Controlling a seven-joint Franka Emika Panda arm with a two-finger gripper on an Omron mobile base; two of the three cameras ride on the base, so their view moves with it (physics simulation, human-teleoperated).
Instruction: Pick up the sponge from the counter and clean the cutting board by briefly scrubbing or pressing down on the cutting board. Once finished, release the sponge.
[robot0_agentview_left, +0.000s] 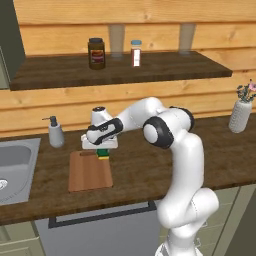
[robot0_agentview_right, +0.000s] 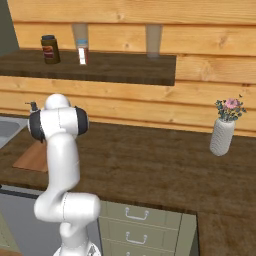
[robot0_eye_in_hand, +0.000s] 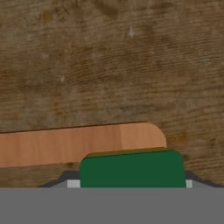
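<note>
The reddish-brown cutting board (robot0_agentview_left: 89, 174) lies flat on the dark wood-grain counter (robot0_agentview_left: 140, 170), just right of the sink. My gripper (robot0_agentview_left: 103, 149) points down over the board's far right corner, shut on the sponge (robot0_agentview_left: 103, 154), whose green top and yellow underside peek out below the hand. In the hand view the sponge's green face (robot0_eye_in_hand: 131, 168) sits between the fingers, over the rounded corner of the board (robot0_eye_in_hand: 78, 143), with the counter (robot0_eye_in_hand: 113, 65) beyond. In the right base view the arm hides the hand, and a strip of the board (robot0_agentview_right: 31, 159) shows behind it.
A steel sink (robot0_agentview_left: 15, 167) sits left of the board, with a soap dispenser (robot0_agentview_left: 55, 132) behind it. A white vase with flowers (robot0_agentview_left: 241, 115) stands far right on the counter. The wall shelf (robot0_agentview_left: 165, 67) above carries a dark jar (robot0_agentview_left: 96, 53) and a small bottle (robot0_agentview_left: 135, 53).
</note>
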